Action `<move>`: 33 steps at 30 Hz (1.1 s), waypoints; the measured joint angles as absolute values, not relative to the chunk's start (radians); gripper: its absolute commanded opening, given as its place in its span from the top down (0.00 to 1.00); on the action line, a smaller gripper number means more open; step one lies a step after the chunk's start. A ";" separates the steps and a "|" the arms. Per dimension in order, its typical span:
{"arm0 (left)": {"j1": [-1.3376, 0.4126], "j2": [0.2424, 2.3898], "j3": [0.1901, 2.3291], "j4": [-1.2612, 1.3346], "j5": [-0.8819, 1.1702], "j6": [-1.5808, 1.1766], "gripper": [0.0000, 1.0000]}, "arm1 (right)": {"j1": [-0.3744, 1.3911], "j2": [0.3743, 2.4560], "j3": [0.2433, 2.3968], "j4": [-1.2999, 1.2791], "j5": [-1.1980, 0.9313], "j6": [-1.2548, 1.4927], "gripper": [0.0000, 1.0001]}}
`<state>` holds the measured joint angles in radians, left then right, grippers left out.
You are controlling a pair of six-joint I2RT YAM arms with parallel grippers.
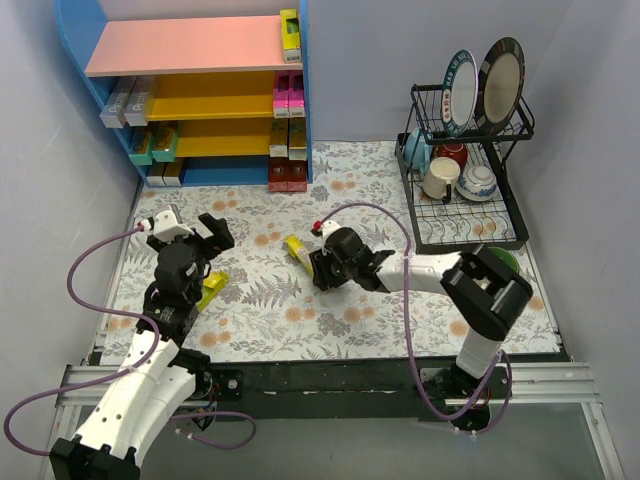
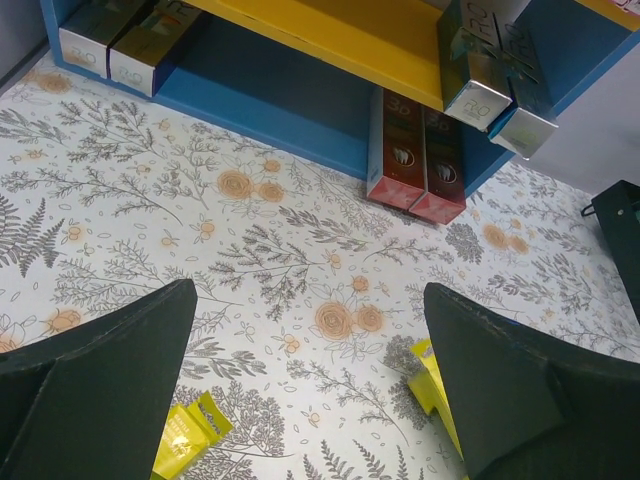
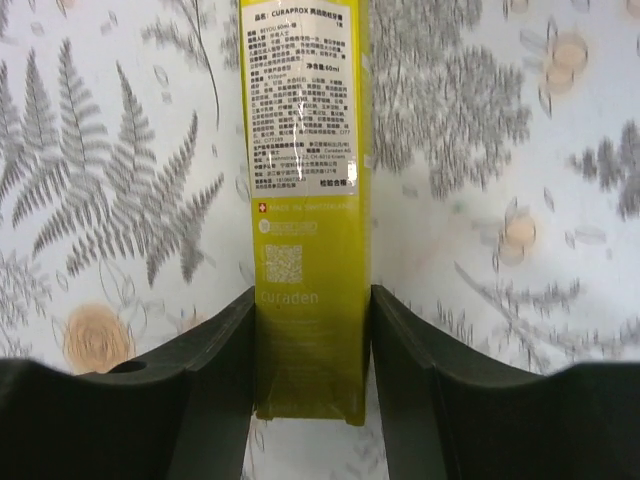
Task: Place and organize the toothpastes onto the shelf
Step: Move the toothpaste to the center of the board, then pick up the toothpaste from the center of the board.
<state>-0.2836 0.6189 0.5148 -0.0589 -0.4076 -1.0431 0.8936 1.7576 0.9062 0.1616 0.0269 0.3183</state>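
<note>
Nearest of all, the left arm (image 1: 130, 400) climbs from the bottom left corner of the top view. Its left gripper (image 2: 308, 292) hangs over the floral cloth (image 1: 350, 200) with the fingers spread wide and nothing between them. A loose yellow box (image 1: 212, 288) lies flat on the cloth just beside that gripper, and shows at the bottom left of the left wrist view.

Toward the middle of the frame, the right arm (image 1: 480, 300) reaches in from the lower right. The right gripper (image 3: 312, 300) is pinching a yellow toothpaste box (image 3: 305, 150) across its two long sides, one finger touching each side close to the box's near end. The printed label faces up. Whether this box rests on the cloth or sits just off it, I cannot tell.

Farther back, at the upper left, stands the shelf (image 1: 303, 100), with blue sides, a pink top and yellow boards.
- A yellow box on top (image 1: 290, 35) lies at the right end of the pink board.
- Silver boxes (image 1: 125, 100) poke out at the left of the first yellow board, and magenta boxes (image 1: 288, 95) sit at its right.
- Teal boxes (image 1: 150, 145) are on the left one level down.
- Dark red boxes (image 1: 288, 175) are at the bottom right.

At the upper right, well apart from the shelf, a black dish rack (image 1: 465, 190) holds plates and cups.
</note>
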 measured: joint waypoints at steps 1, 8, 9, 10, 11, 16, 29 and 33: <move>-0.284 0.616 0.515 -0.059 -0.406 -1.043 0.02 | 0.897 1.727 0.881 0.136 0.028 0.318 0.40; -0.284 0.606 0.515 -0.059 -0.398 -1.043 0.02 | 0.931 1.640 0.869 -0.071 0.031 0.316 0.24; -0.284 0.607 0.515 -0.059 -0.397 -1.043 0.02 | 0.932 1.647 0.891 -0.110 0.031 0.314 0.22; -0.284 0.607 0.515 -0.060 -0.396 -1.042 0.02 | 0.933 1.660 0.917 -0.147 0.030 0.311 0.22; -0.284 0.607 0.515 -0.060 -0.395 -1.042 0.02 | 0.932 1.679 0.949 -0.182 0.034 0.307 0.22; -0.284 0.607 0.515 -0.060 -0.393 -1.037 0.02 | 0.932 1.845 1.181 -0.326 0.061 0.251 0.21; -0.284 0.607 0.515 -0.060 -0.376 -1.036 0.02 | 0.932 2.172 1.656 -0.493 0.126 0.142 0.40; -0.284 0.609 0.515 -0.059 -0.350 -1.028 0.02 | 0.932 2.186 1.681 -0.501 0.123 0.139 0.49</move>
